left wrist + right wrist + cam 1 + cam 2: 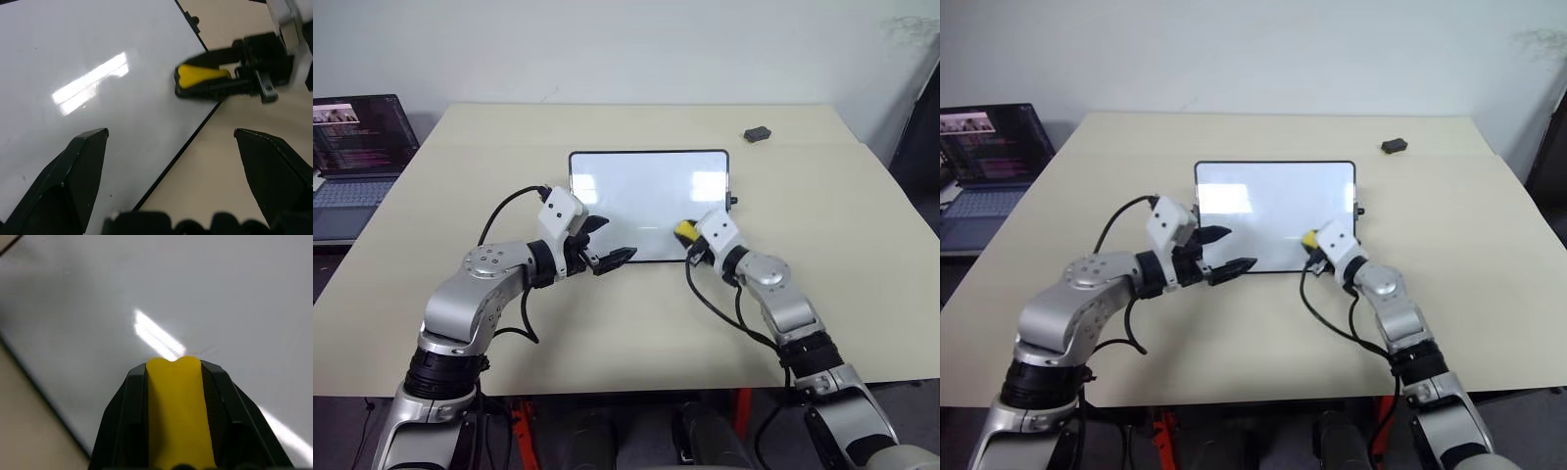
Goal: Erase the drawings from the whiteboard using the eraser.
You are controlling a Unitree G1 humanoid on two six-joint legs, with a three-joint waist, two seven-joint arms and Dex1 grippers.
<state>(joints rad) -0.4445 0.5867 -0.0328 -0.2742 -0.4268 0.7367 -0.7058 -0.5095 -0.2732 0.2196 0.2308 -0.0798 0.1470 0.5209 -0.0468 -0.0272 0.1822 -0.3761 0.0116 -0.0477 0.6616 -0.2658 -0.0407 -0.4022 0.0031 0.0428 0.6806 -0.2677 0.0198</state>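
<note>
On the table (607, 333) lies the whiteboard (636, 186), and the right gripper (688, 235) pinches the eraser (685, 231) over its near right corner. The left gripper (604, 243) hangs spread above the near edge, holding nothing. I see no drawings on the white surface, so wiping looks close to done; next calls for a check sweep or lifting off. No writing is readable, not even on the laptop (357, 147).

light: bright, even | glare: streaks on whiteboard (646, 196) | focus: sharp
</note>
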